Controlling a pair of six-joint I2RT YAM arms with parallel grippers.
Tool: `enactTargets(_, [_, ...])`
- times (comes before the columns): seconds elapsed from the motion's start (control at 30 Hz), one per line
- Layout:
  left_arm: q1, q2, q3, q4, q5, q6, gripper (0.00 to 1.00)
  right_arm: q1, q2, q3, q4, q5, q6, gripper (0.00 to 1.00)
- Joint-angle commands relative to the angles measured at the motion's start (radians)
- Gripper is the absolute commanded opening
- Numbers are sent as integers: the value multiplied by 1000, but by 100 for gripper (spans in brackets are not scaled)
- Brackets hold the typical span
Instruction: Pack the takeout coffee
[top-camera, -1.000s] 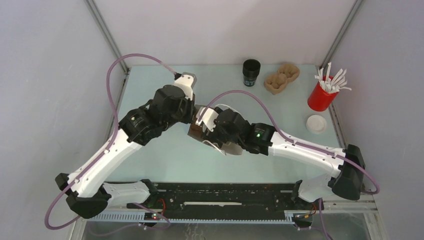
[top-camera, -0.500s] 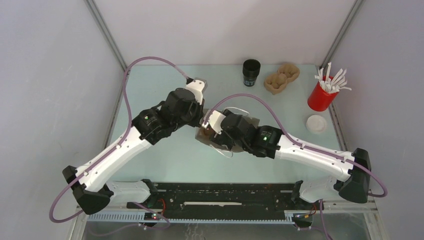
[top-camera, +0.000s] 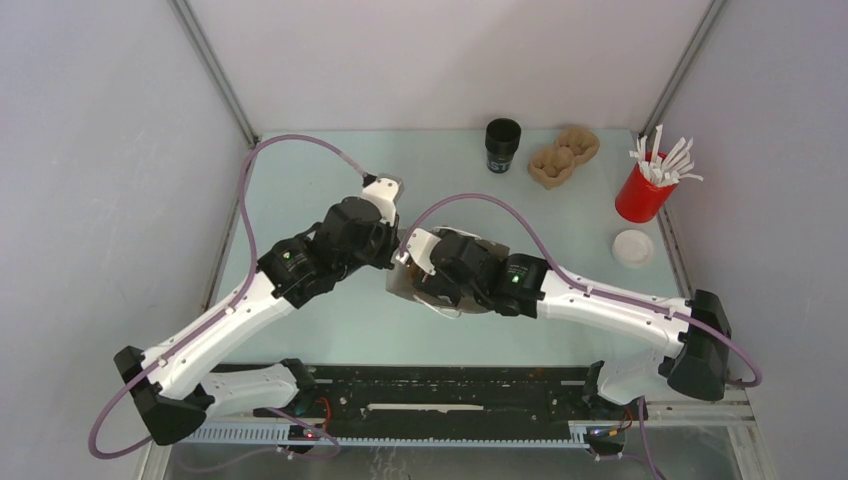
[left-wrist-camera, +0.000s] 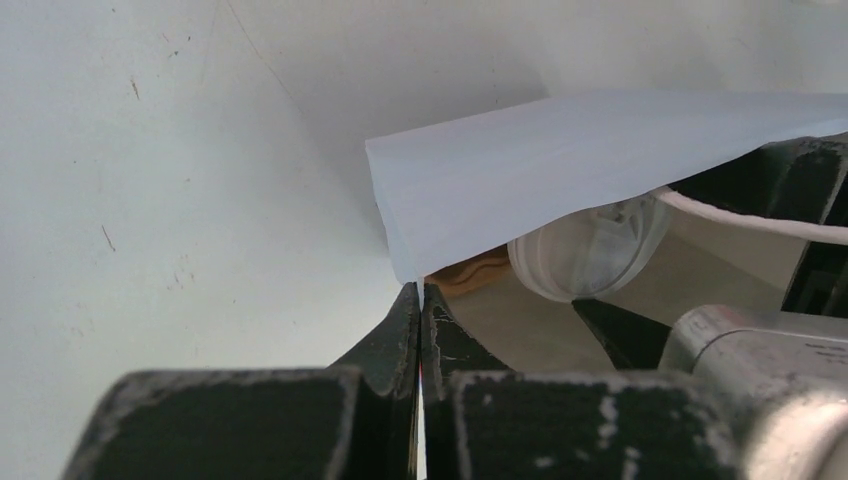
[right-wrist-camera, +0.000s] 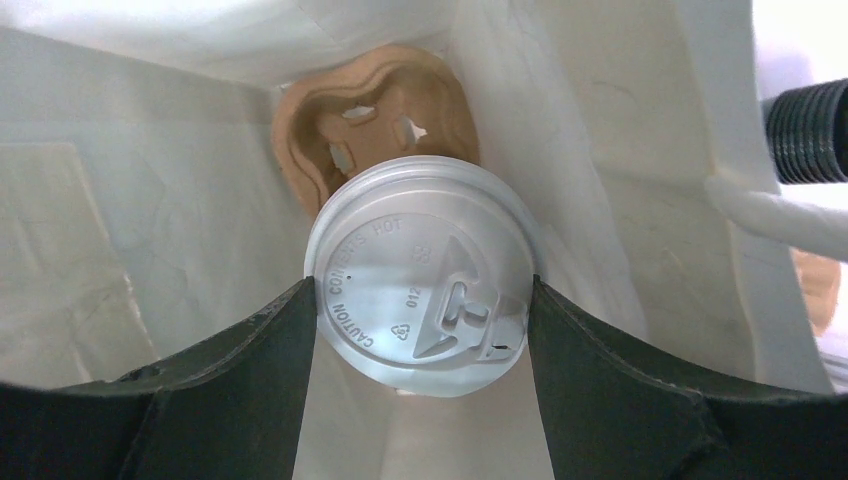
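The takeout coffee (right-wrist-camera: 420, 275) shows its white domed lid in the right wrist view; its black cup is hidden beneath the lid. My right gripper (right-wrist-camera: 420, 300) is inside a white paper bag (right-wrist-camera: 130, 200), gripping the lid's sides and holding the cup over a brown pulp carrier (right-wrist-camera: 370, 110) at the bag's bottom. My left gripper (left-wrist-camera: 420, 290) is shut on the bag's top edge (left-wrist-camera: 560, 160), and the lid (left-wrist-camera: 590, 250) shows under that edge. From above, both grippers meet at the bag (top-camera: 447, 308) mid-table, and the arms hide the cup.
A lidless black cup (top-camera: 503, 145) and a second brown pulp carrier (top-camera: 563, 157) stand at the back. A red cup of white sticks (top-camera: 643, 190) and a loose white lid (top-camera: 633, 247) are at the right edge.
Both grippers and the bag shifted right, then back a little toward the near left. The left gripper keeps its hold on the bag edge.
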Motion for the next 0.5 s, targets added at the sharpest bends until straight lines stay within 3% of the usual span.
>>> enactTargets(0.0, [-8, -39, -78, 13, -11, -23, 0, 21, -19, -20, 102, -87, 8, 53])
enactTargets(0.47, [-37, -110, -180, 24, -33, -42, 0, 46, -39, -80, 120, -37, -11, 52])
